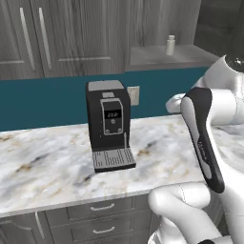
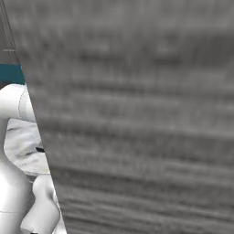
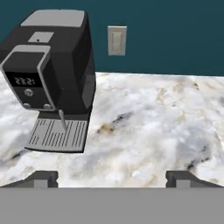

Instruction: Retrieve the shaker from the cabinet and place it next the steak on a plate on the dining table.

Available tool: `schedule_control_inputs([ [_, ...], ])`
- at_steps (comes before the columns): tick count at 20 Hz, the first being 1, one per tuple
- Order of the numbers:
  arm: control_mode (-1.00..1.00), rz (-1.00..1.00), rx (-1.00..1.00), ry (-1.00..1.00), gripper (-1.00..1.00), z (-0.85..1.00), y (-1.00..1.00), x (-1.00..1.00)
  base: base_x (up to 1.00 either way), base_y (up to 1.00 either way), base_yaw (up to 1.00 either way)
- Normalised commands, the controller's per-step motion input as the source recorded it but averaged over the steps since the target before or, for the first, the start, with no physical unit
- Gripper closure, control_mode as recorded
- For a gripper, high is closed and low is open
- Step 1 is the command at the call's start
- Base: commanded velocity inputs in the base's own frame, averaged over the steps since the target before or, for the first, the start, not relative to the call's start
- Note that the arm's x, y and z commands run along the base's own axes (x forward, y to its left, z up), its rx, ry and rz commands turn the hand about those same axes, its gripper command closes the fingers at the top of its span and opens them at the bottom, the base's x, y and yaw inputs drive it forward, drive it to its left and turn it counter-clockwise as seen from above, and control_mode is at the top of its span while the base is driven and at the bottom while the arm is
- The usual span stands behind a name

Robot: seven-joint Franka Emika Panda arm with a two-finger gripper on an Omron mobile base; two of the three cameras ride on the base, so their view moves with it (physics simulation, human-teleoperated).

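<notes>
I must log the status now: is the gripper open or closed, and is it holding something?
Gripper: open, fingertips wide apart, holding nothing; it is above the marble counter, and the shaker stands in the open cabinet.

My count from where I stand.
One shaker (image 1: 170, 45) stands in the opened cabinet (image 1: 162, 55), and I count two long silver bar handles (image 1: 44, 31) on the closed doors beside it. One black coffee machine (image 1: 109, 124) sits on the one marble tabletop (image 1: 47, 162), with one wall switch plate (image 3: 117, 40) behind it. Below the tabletop I see two drawer pulls (image 1: 102, 207). Two fingertips (image 3: 42, 178) of my own show.
</notes>
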Motion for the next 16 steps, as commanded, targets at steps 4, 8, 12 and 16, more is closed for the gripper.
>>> schedule_control_inputs([
  [4, -1.00, -0.02, 0.01, -0.03, -1.00, 0.59, -0.22, -0.11, 0.00, 0.00, 0.00],
  [8, -1.00, 0.00, 0.00, -0.09, -1.00, 0.71, -0.12, -0.03, 0.00, 0.00, 0.00],
  [12, -1.00, 0.00, 0.00, -0.11, -1.00, 0.51, -0.23, 0.00, 0.00, 0.00, 0.00],
  [16, -1.00, 0.00, 0.00, -0.26, -1.00, 0.30, -0.16, 0.00, 0.00, 0.00, 0.00],
])
